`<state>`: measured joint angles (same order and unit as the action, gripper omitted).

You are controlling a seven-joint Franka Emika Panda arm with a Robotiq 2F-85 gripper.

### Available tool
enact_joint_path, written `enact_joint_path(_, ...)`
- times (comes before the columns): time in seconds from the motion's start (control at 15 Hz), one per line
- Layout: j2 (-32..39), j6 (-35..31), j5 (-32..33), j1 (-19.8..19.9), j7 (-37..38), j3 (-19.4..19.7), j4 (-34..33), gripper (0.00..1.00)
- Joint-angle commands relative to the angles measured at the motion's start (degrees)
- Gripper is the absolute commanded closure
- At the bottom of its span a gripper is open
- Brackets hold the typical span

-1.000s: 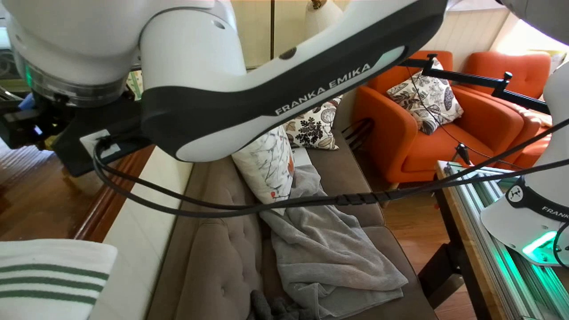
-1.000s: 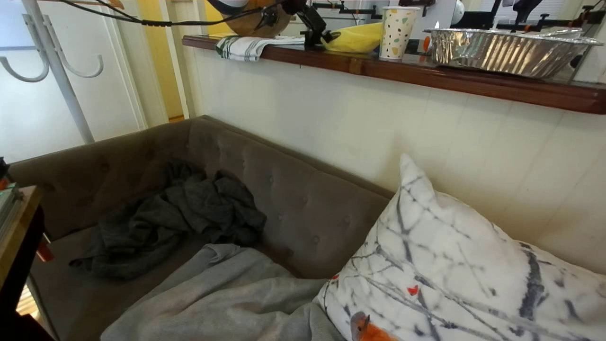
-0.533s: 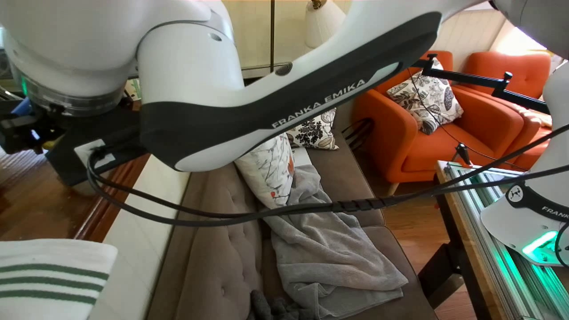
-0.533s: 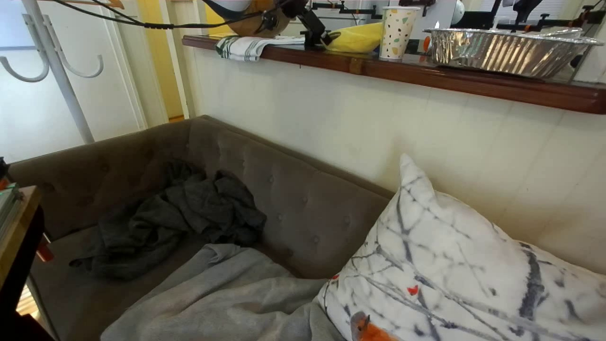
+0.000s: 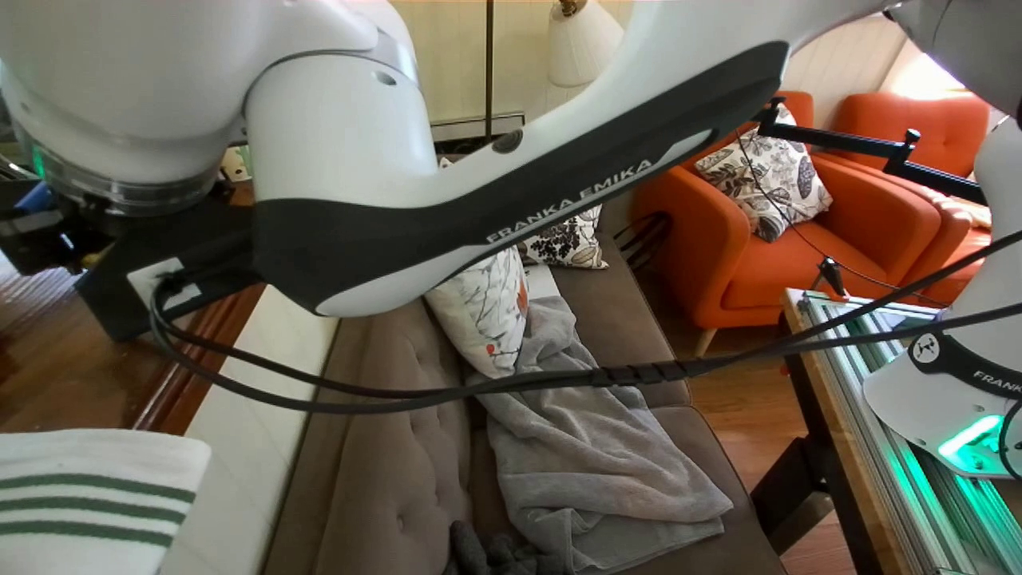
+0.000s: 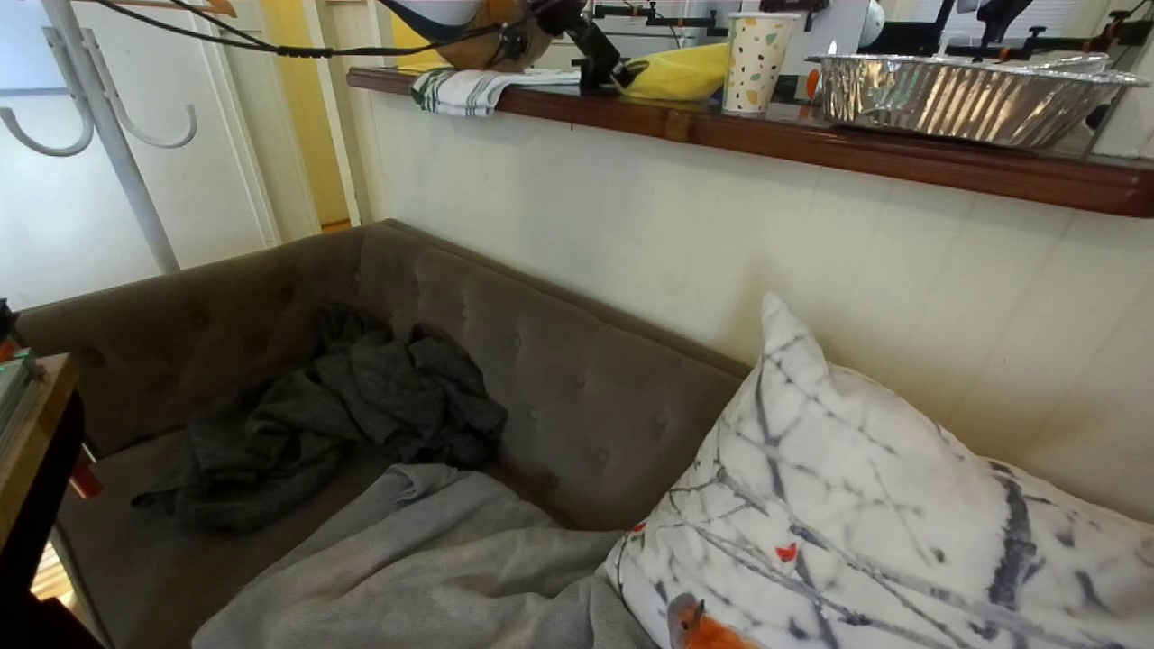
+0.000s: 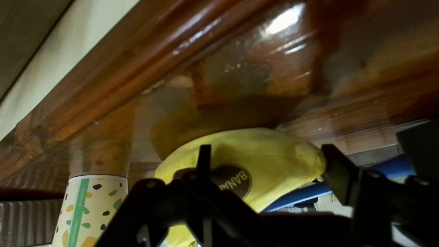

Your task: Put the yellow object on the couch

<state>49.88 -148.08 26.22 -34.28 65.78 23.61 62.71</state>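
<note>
A: Start at the left, in an exterior view.

B: There's the couch, stretching along below the surface. A dark cloth lies crumpled on its left part, and a grey blanket lies nearer.

A: And up on the surface?

B: A towel, draped a little over the near edge. Then, to its right, the jaws.

A: How do they stand?

B: Spread, with a wide gap between them in the wrist view.

A: And the yellow object?

B: Lying on the surface, right of the jaws in an exterior view, its left end right at them.

A: So is it between them?

B: Mostly, as seen from the wrist. One end runs out past the left jaw, and the other comes up to the right jaw. Whether either touches it, I can't tell.

A: What's farther right?

B: In an exterior view, the cup, upright and near the yellow object, then the foil tray. Below those, at the near right, a pillow leans on the couch.
</note>
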Motion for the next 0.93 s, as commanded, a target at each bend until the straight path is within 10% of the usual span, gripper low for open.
enact_joint_path(0.0,2.25,-0.92,2.04,-1.6,4.17,3.83,-2.27,0.5)
enact_joint_path(0.47,-1.41,0.72,-0.51,-2.25,-0.26,2.93,1.64,0.96)
enact_joint_path(0.87,-14.76,-3.64,-8.07,4.3,-19.36,-10.64,14.12,0.97)
